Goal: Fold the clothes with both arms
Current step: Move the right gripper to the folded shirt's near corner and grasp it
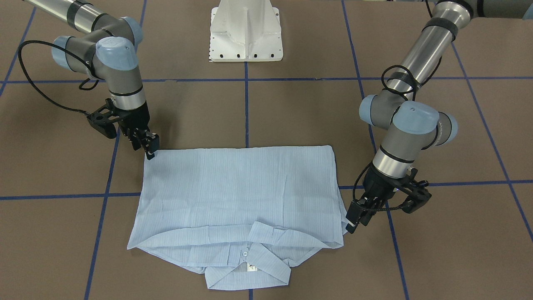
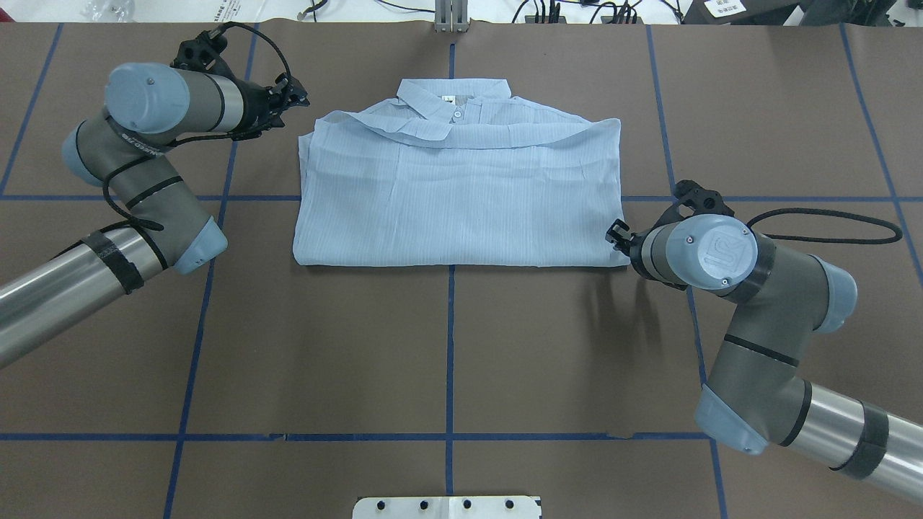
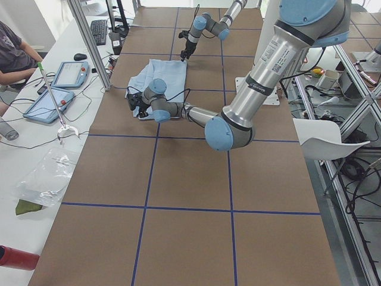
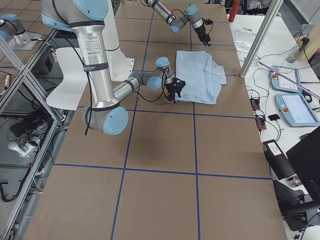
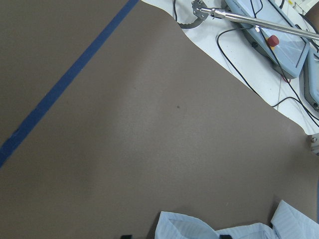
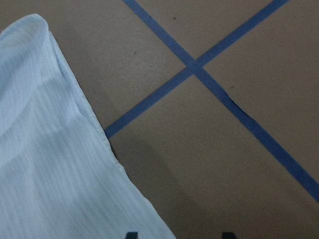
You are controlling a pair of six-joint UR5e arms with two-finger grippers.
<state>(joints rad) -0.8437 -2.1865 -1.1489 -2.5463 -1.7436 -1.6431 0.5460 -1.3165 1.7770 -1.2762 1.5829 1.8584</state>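
Note:
The light-blue striped shirt [image 1: 237, 187] lies folded into a flat rectangle on the brown table, collar [image 1: 250, 266] at the far side from the robot; it also shows in the overhead view [image 2: 461, 202]. My left gripper [image 1: 353, 223] sits low at the shirt's collar-side corner, also seen from overhead [image 2: 297, 97], and looks open; its wrist view shows only the shirt's edge [image 5: 199, 226]. My right gripper [image 1: 150, 150] is at the opposite near-robot corner, also seen from overhead [image 2: 615, 234]. Its fingertips stand apart astride the shirt's edge [image 6: 50, 164], open.
The white pedestal base [image 1: 245, 31] stands behind the shirt. Blue tape lines [image 2: 451, 346] grid the table. Beyond the far edge lie tablets and cables [image 3: 59, 89], an aluminium post [image 3: 89, 42] and a seated person [image 3: 15, 53].

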